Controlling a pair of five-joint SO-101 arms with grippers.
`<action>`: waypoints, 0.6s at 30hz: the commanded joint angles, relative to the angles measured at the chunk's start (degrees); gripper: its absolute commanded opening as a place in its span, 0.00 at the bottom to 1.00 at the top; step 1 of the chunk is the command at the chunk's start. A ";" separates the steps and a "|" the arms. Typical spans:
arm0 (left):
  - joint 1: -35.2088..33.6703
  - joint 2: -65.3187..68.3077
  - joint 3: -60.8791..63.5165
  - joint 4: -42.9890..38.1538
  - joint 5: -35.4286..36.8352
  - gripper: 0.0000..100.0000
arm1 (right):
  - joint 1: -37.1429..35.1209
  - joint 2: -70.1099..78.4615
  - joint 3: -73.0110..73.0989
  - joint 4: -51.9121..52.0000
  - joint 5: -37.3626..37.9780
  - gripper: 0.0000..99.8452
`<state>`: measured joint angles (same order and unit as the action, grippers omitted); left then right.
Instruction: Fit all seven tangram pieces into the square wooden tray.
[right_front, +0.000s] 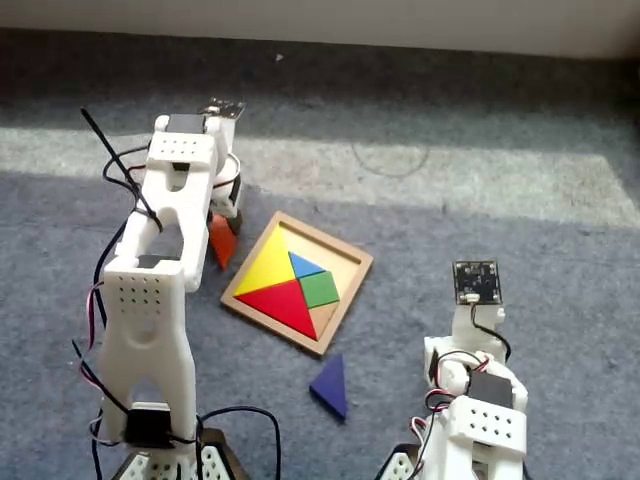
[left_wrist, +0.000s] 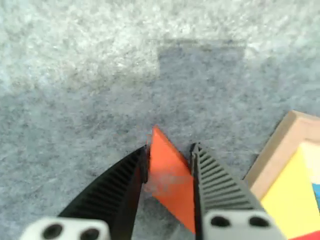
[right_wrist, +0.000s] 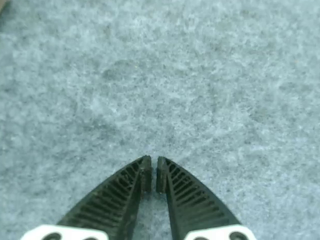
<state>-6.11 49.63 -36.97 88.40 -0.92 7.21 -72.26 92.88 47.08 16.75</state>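
- The left pincer (left_wrist: 169, 152) is closing on a flat orange wooden tangram piece (left_wrist: 171, 175). Its ribbed jaws stand askew to the piece's edges, and one pointed corner pokes out past the tips.
- The orange piece is over the grey carpet (left_wrist: 100, 75), just beside the square wooden tray (right_front: 345, 252) on the left arm's side and not yet inside it. I cannot tell whether it is lifted or resting.
- My judgement on handling: it is thin, stiff, light wood with smooth painted faces. It won't bend but could pivot or slip, so an edge-to-edge hold near its middle, squarer than here, looks sound.
- The right pincer (right_wrist: 153, 167) is pinched nearly closed on nothing, above bare carpet.
- The high view adds the tray's contents: a yellow triangle (right_front: 265, 265), a red triangle (right_front: 278, 300), a small blue triangle (right_front: 303, 265) and a green square (right_front: 320, 288). It also shows a loose dark-blue triangle (right_front: 331, 385) on the carpet near the tray.
- The left wrist view gives the grip contact itself, which is half hidden behind the arm from above.
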 joint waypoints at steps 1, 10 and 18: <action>-0.04 -0.31 -1.80 -0.18 0.26 0.10 | 0.66 -0.48 -0.13 -0.66 0.70 0.03; 0.13 -0.57 -1.80 -0.18 0.18 0.00 | 0.40 -0.48 -0.22 -0.92 1.32 0.03; -0.22 -0.84 -1.80 0.18 0.35 0.00 | 0.66 -0.48 -0.04 -0.75 2.90 0.03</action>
<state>-6.37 49.71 -36.97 88.40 -1.01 7.21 -72.26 92.97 46.99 18.86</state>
